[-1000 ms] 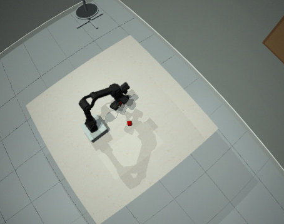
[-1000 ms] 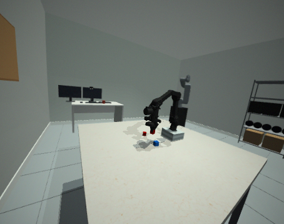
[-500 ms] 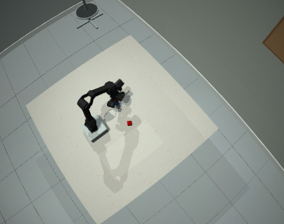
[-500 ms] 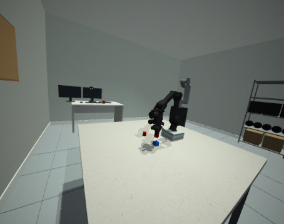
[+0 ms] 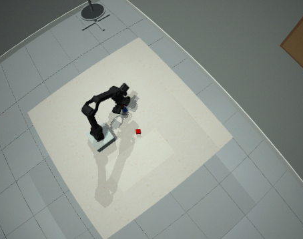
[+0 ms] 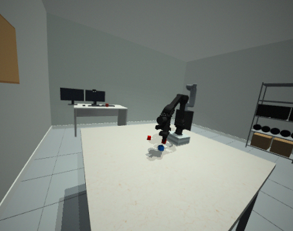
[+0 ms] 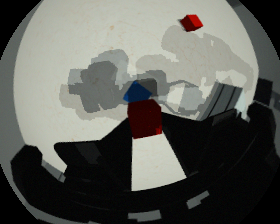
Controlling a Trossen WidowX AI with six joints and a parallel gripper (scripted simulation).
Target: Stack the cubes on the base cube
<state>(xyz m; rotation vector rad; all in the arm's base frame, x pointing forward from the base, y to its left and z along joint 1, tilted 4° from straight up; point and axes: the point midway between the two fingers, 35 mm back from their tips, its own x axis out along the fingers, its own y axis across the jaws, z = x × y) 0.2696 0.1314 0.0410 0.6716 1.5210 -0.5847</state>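
The blue base cube (image 5: 125, 109) (image 6: 161, 148) (image 7: 137, 92) stands on the table, partly hidden by the held cube in the wrist view. My gripper (image 6: 164, 140) (image 7: 144, 117) is shut on a dark-lit red cube (image 5: 122, 107) (image 6: 164, 141) (image 7: 144, 116). In the exterior view the held cube is above and slightly right of the blue cube; whether they touch is too small to tell. The other red cube (image 5: 138, 131) (image 6: 149, 137) (image 7: 191, 22) lies on the table, apart from the blue cube and my gripper.
The arm's pale base block (image 5: 109, 143) (image 6: 179, 139) stands on the table (image 5: 179, 110) (image 6: 173, 193) near the cubes. Shadows of the arm fall around the blue cube. A desk with monitors (image 6: 71, 94) and a shelf rack (image 6: 281, 84) stand beyond the table.
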